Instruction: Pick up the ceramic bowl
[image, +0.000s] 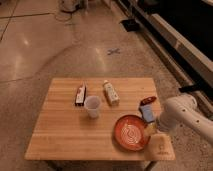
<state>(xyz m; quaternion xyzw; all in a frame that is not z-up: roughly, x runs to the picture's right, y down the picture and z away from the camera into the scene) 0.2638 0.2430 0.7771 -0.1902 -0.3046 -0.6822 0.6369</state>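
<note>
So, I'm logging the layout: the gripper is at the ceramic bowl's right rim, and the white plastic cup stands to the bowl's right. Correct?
Not quite. The camera view shows the white plastic cup standing to the left of the ceramic bowl, farther back on the table. The gripper is indeed at the bowl's right rim.

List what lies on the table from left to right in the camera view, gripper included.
Dark snack bar → white cup → pale packet → ceramic bowl → gripper at the bowl's right rim.
</note>
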